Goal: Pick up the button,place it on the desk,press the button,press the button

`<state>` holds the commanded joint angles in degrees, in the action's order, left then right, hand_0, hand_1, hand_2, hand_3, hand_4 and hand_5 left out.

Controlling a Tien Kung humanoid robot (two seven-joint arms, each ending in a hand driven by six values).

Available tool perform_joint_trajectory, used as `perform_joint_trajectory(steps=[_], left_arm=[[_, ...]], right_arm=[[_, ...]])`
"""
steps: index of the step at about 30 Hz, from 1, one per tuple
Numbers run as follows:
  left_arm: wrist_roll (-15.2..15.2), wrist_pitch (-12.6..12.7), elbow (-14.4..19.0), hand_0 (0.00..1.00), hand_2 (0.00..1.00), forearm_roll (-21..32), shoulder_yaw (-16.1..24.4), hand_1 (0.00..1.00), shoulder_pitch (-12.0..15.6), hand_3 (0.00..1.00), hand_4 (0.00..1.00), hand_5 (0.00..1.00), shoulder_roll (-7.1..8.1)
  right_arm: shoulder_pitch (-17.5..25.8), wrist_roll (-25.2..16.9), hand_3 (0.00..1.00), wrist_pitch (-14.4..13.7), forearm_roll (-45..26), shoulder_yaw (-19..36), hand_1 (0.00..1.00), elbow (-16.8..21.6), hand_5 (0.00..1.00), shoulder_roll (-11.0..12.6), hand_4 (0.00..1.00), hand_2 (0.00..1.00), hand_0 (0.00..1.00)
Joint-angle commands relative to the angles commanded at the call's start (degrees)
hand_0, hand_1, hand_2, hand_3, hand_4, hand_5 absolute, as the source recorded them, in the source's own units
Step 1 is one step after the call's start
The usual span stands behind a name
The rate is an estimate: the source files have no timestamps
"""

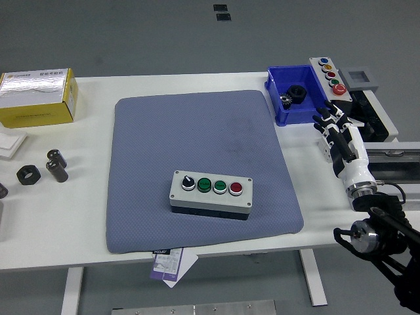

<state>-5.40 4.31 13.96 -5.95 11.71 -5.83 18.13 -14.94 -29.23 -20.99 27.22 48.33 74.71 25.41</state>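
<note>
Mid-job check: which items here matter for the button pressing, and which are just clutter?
Job:
button box on the grey mat
right hand, open, holding nothing

Lying about:
blue bin
second button panel
yellow box
black nuts

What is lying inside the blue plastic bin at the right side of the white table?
Inside the blue plastic bin lie a black ring-shaped part and a smaller toothed metal piece. The near wall hides the front strip of the floor.
</note>
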Motion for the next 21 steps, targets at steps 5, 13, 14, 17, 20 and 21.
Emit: perform_joint_trajectory(steps=[5, 13, 14, 17, 20, 21], left_arm=[[0.0, -0.03, 0.04, 0.69, 0.557, -0.06, -0.09, 0.631, 0.09, 0.604, 0.68, 0.218, -0.09], [-0.03, -0.04, 0.0, 0.691, 0.557, 0.54, -0.41, 0.631, 0.39, 0.603, 0.681, 0.218, -0.46], [-0.02, -0.04, 0.0, 0.69, 0.557, 0.56, -0.38, 0.632, 0.38, 0.604, 0.681, 0.219, -0.5], [0.01, -0.03, 0.01, 0.69, 0.557, 0.37, -0.03, 0.632, 0.21, 0.604, 0.681, 0.219, -0.58], [0.04, -0.02, 0.02, 0.691, 0.557, 0.19, 0.28, 0.632, 0.05, 0.604, 0.681, 0.219, -0.55], [0.05, -0.01, 0.02, 0.691, 0.557, 0.24, 0.27, 0.632, 0.02, 0.604, 0.681, 0.219, -0.53]], right_arm=[[-0.1, 0.1, 0.794, 0.05, 0.4, -0.17, 0.778, 0.28, 0.602, 0.16, 0.803, 0.789, 0.852], [-0.19, 0.08, 0.787, 0.05, 0.88, -0.39, 0.773, 0.69, 0.59, 0.09, 0.805, 0.784, 0.845], [-0.15, 0.08, 0.788, 0.05, 0.94, -0.36, 0.77, 0.76, 0.585, 0.1, 0.806, 0.782, 0.849], [-0.04, 0.06, 0.788, 0.09, 1.06, -0.26, 0.77, 0.91, 0.585, 0.12, 0.806, 0.782, 0.849], [0.02, -0.07, 0.791, 0.16, 1.0, -0.13, 0.767, 0.88, 0.6, -0.01, 0.812, 0.779, 0.848], [0.04, -0.2, 0.791, 0.16, 0.93, -0.09, 0.767, 0.87, 0.6, -0.06, 0.812, 0.779, 0.848]])
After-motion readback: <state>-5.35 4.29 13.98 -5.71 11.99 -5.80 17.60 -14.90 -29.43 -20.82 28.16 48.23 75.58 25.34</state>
